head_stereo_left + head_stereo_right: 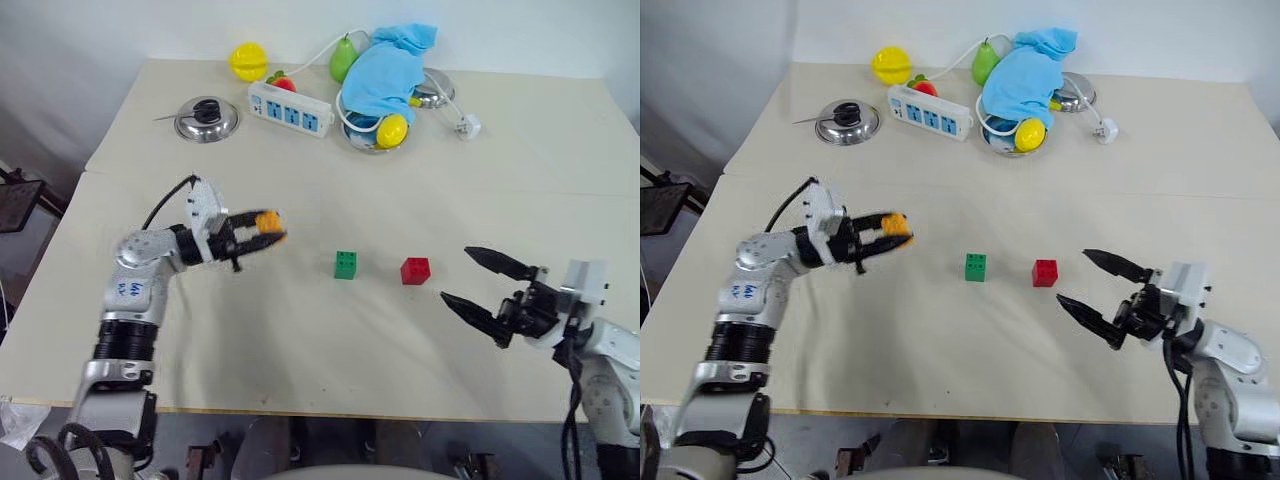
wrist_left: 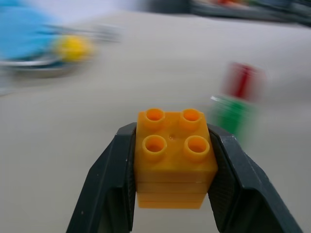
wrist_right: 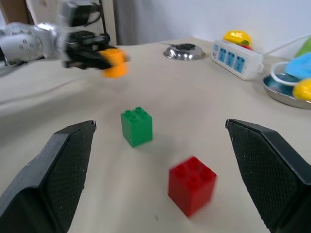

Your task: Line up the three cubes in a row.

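Observation:
My left gripper (image 1: 262,229) is shut on the orange cube (image 1: 268,223), which hangs a little above the table at the left; the left wrist view shows the studded orange cube (image 2: 173,158) pinched between both black fingers. The green cube (image 1: 346,265) stands on the table in the middle, and the red cube (image 1: 415,271) sits just to its right. Further right, my right gripper (image 1: 478,282) is open with nothing between its fingers, pointing toward the red cube (image 3: 192,184) and green cube (image 3: 137,126).
At the back of the table (image 1: 300,340) lie a white power strip (image 1: 290,109), a steel lid (image 1: 206,119), a blue cloth (image 1: 388,70) over a bowl, yellow toy fruits (image 1: 248,61), a green pear (image 1: 343,60) and a white cable with plug (image 1: 466,125).

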Available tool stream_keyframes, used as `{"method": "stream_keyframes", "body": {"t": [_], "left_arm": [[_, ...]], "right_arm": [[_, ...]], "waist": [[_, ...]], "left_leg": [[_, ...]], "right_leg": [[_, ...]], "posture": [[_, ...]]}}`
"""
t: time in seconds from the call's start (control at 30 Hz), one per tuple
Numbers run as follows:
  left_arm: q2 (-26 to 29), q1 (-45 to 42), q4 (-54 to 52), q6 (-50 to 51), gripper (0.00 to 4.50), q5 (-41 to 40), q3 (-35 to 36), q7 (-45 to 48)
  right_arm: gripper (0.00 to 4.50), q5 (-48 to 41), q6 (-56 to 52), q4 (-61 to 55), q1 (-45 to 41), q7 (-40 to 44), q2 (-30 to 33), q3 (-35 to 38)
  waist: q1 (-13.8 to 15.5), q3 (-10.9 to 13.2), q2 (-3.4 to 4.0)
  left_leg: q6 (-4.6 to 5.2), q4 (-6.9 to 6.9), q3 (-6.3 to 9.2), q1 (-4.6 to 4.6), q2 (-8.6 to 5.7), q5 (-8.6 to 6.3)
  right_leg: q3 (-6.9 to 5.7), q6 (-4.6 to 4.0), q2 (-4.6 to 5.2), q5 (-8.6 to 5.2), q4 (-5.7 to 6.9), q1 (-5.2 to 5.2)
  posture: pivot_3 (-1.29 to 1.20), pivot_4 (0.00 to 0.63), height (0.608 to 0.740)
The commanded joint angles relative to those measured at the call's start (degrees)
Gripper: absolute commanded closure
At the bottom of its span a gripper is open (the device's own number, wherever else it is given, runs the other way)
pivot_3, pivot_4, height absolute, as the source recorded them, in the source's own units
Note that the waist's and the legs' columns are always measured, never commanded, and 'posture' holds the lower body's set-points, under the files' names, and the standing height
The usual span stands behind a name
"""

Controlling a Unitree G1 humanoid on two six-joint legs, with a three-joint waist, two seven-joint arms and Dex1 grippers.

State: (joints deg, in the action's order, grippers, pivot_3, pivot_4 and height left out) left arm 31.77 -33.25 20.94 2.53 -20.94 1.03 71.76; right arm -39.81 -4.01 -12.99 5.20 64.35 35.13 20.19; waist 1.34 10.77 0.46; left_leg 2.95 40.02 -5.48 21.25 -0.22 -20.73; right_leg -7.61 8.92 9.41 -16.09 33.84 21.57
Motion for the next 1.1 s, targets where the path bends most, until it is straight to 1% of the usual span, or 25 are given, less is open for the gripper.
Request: {"method": "stream_keyframes", "body": {"t": [0.03,0.1,0.23,0.37,0.6,0.77,0.83,0.87,0.93,1.0,1.1], "left_arm": [[-0.25,-4.08,7.19,-5.79,2.99,1.22,-2.67,9.33],[-1.57,-6.84,12.87,-9.68,2.99,2.65,-3.7,12.0],[-4.22,-11.81,25.13,-19.46,2.99,7.34,-5.22,12.59],[-5.66,-15.99,33.88,-24.46,2.99,9.92,-5.44,13.1],[-5.92,-20.29,42.33,-28.89,2.99,12.88,-5.41,14.55],[-7.03,-21.71,44.53,-27.69,2.99,13.54,-5.17,14.65],[-7.07,-22.03,44.88,-26.13,2.25,13.73,-4.88,13.62],[-6.97,-22.03,44.85,-26.85,2.02,13.82,-4.56,12.91],[-6.27,-21.78,44.15,-26.72,1.41,13.1,-3.53,13.46],[-4.22,-20.51,41.43,-25.76,0.84,10.92,-1.51,15.61],[-0.91,-17.09,35.57,-23.24,0.84,7.86,1.26,17.44]], "right_arm": [[0.0,-1.4,-0.27,-2.04,1.1,0.55,1.12,2.08],[0.0,-1.44,-0.37,-2.57,1.71,0.34,1.11,2.31],[0.0,-1.46,-0.31,-4.25,3.83,-0.27,0.53,2.47],[0.0,-1.51,-0.47,-5.38,6.23,0.17,1.0,2.58],[0.0,-1.21,-0.17,-3.69,8.29,2.22,2.33,4.13],[0.0,-0.95,-0.34,-3.64,8.27,2.27,1.91,3.8],[0.0,-1.06,-0.53,-3.79,8.48,2.4,1.82,3.54],[0.0,-1.12,-0.6,-3.87,8.57,2.53,1.86,3.44],[0.0,-1.3,-0.71,-3.89,8.65,2.8,2.04,3.58],[0.0,-1.51,-0.77,-3.6,8.72,3.6,2.71,4.25],[0.0,-1.53,-0.52,-2.57,8.41,5.3,3.87,5.05]], "waist": [[0.07,0.0,-0.01],[0.14,0.01,-0.02],[0.08,0.01,-0.02],[-0.07,0.03,-0.06],[0.0,0.05,-0.09],[0.01,0.04,-0.09],[0.09,0.04,-0.09],[0.07,0.05,-0.09],[0.05,0.06,-0.11],[-0.01,0.06,-0.12],[-0.5,0.06,-0.11]], "left_leg": [[-0.01,0.01,0.0,0.0,0.0,0.01],[-0.04,0.03,0.01,0.02,0.0,0.05],[-0.03,0.02,0.01,0.03,-0.01,0.05],[-0.02,-0.02,0.0,0.05,-0.03,0.05],[0.01,0.01,0.01,0.06,0.01,0.04],[0.03,0.02,0.02,0.05,0.06,0.05],[0.04,0.03,0.04,0.06,0.08,0.06],[0.05,0.03,0.04,0.06,0.07,0.06],[0.06,0.03,0.05,0.07,0.06,0.06],[0.06,0.02,0.05,0.08,0.08,0.06],[0.06,0.01,0.04,0.08,0.18,0.06]], "right_leg": [[0.0,0.0,-0.03,0.0,0.01,0.0],[-0.01,0.0,-0.03,0.0,0.03,0.0],[-0.01,0.0,-0.02,0.0,0.04,0.01],[-0.02,0.0,-0.03,0.0,0.02,0.04],[-0.01,0.01,-0.01,0.01,0.04,0.05],[-0.01,0.01,0.01,0.01,0.07,0.05],[-0.01,0.01,0.02,0.01,0.08,0.04],[-0.02,0.01,0.03,0.01,0.09,0.04],[-0.02,0.02,0.03,0.01,0.07,0.05],[-0.03,0.01,0.03,0.01,0.07,0.05],[0.0,0.01,0.03,0.01,0.07,0.09]], "posture": [[0.0,0.15,0.74],[0.0,0.15,0.74],[0.0,0.15,0.74],[0.0,0.15,0.74],[0.0,0.15,0.74],[0.0,0.15,0.74],[0.0,0.15,0.74],[0.0,0.15,0.74],[0.0,0.15,0.74],[0.0,0.15,0.74],[0.0,0.15,0.74]]}}
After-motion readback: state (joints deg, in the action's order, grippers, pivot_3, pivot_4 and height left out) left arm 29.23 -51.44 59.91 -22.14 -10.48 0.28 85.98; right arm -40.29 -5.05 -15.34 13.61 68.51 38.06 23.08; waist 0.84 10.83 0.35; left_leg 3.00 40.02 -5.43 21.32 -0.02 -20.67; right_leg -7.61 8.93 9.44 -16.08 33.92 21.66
